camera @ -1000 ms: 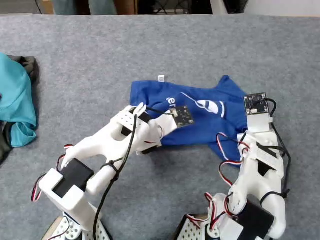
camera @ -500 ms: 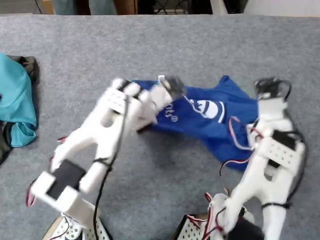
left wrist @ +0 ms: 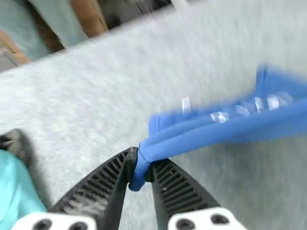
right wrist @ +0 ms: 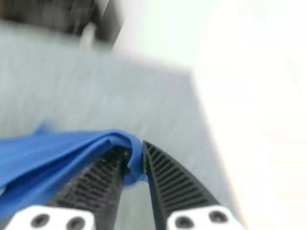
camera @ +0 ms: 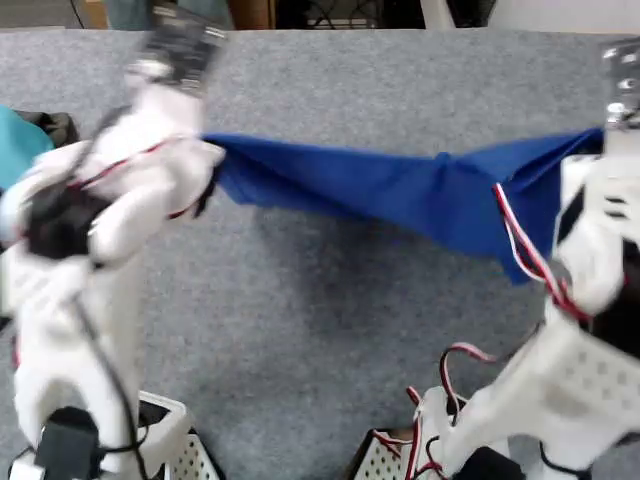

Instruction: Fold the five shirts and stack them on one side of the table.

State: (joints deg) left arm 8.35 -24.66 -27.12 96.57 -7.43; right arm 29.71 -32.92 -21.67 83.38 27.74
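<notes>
One in hand: blue shirt (camera: 400, 190), stretched out unfolded.
Jaws: left gripper (left wrist: 139, 170) and right gripper (right wrist: 134, 165) each clamp an end.
Left: seemingly all folding, stacking.

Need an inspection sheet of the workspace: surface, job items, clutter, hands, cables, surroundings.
Surface: grey fabric table cover.
Job's things: blue shirt stretched between both arms; teal shirt over a dark garment at the table's edge.
Clutter: nothing seen.
Hands: left hand shut on one end of the blue shirt; right hand shut on the other.
Cables: servo wires looped along the right arm.
Surroundings: wooden furniture beyond the far edge.
</notes>
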